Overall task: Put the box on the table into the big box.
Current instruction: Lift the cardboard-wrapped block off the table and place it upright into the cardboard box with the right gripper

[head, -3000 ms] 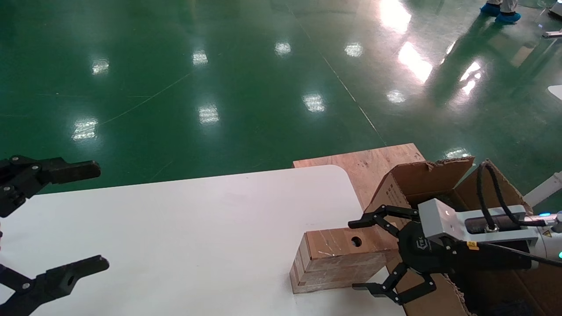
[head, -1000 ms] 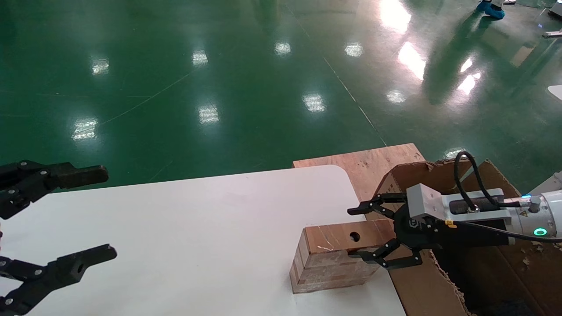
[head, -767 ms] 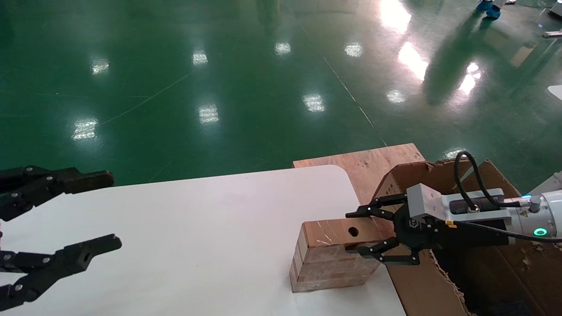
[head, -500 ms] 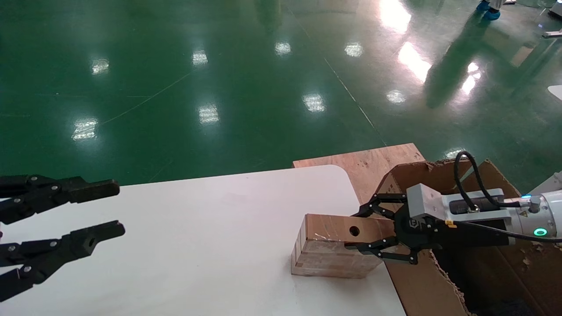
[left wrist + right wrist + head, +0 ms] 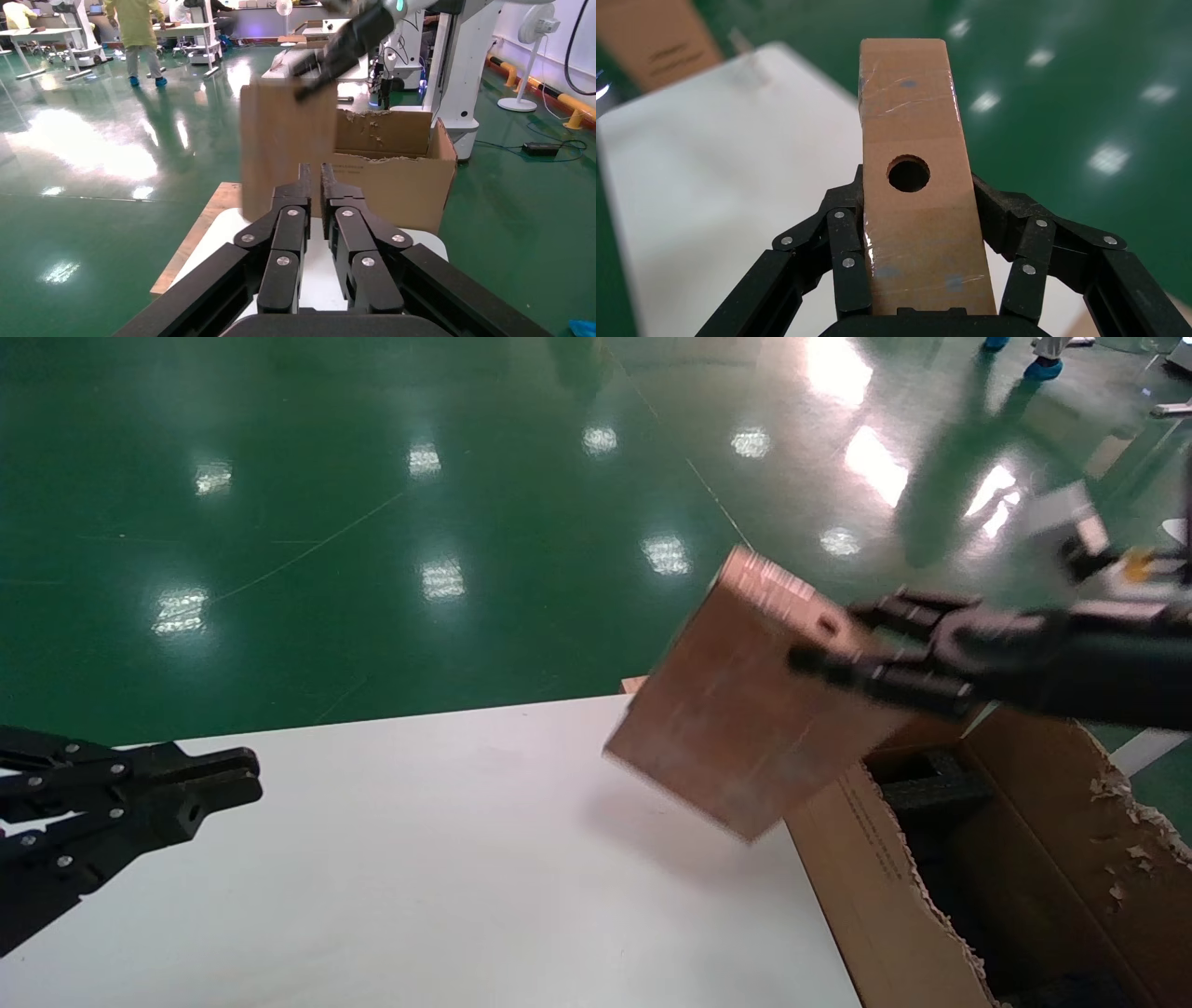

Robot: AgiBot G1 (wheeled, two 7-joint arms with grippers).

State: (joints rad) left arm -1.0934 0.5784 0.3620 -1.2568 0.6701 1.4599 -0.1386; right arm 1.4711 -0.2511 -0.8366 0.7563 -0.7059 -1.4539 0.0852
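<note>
Lifted off the table [image 5: 419,859], the box [image 5: 745,710] hangs tilted beside the big box [image 5: 875,887], clamped in the outstretched right gripper [image 5: 861,649]; left gripper [image 5: 200,784] has clenched.

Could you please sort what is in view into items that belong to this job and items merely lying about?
Job: the box, lifted clear of the table, clamped in the right gripper; the big box.

Lying about: plywood board; left gripper, shut, parked over the table.

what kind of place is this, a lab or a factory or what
Probably a robot lab or factory-style workshop: a glossy green floor, people in work clothes at far benches, and other machine stands. The right claw holds the box above a white table.
</note>
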